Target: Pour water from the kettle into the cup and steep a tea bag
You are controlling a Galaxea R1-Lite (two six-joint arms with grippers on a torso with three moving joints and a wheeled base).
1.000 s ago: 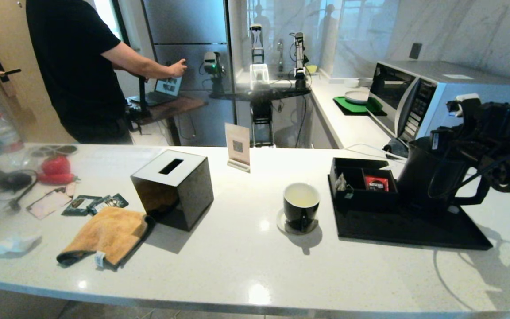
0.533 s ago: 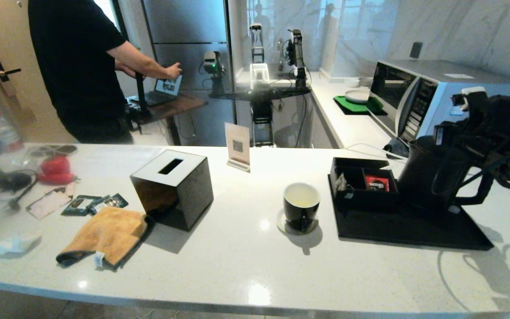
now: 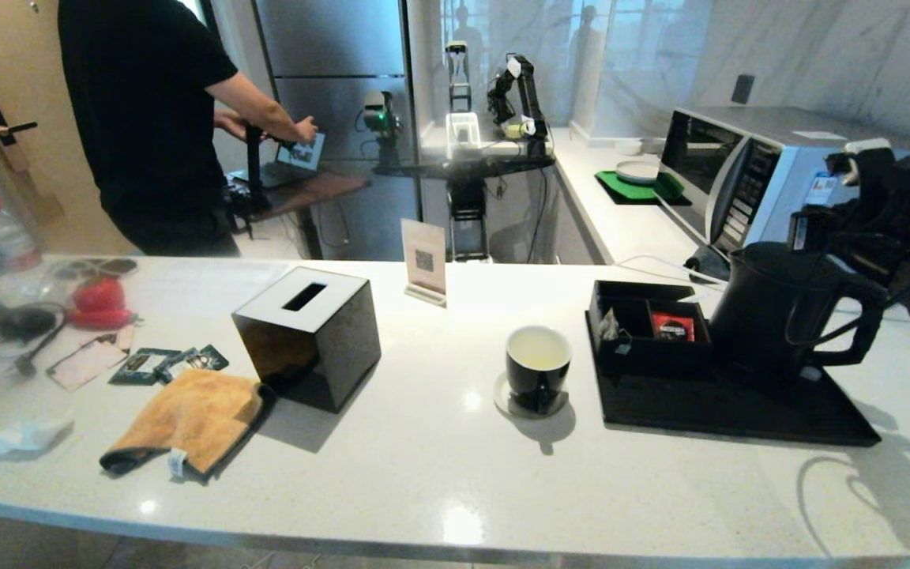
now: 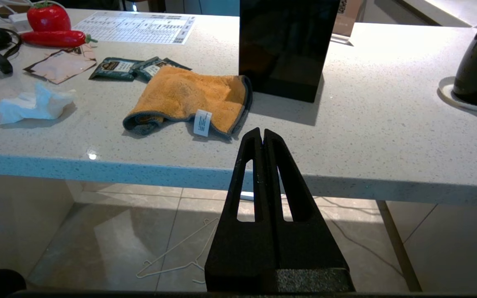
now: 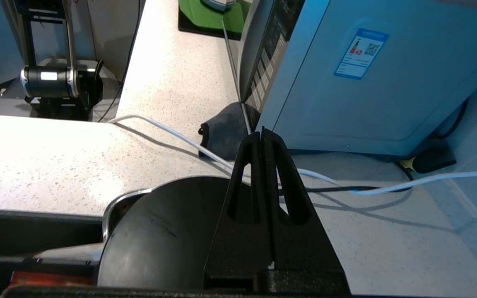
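Kettle (image 3: 779,312) upright on black tray (image 3: 739,411); cup (image 3: 538,367) on saucer, holding water (image 3: 538,349). Right tool (image 5: 262,134) pressed together above kettle lid, empty; left tool (image 4: 262,134) together, off the surface (image 3: 439,466) edge.

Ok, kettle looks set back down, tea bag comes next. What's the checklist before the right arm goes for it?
1. Kettle standing upright on the black tray, nothing holding it: ok.
2. Cup on its coaster, upright, pale water inside: ok.
3. Tea bag in the left compartment of the black box, not hidden by anything: ok.
4. Right pincer up behind the kettle, by the microwave, free of the handle: ok.
5. Right pincer open for a grasp: not ok, shut.
6. Left pincer parked beyond the counter edge, shut, out of the way: ok.
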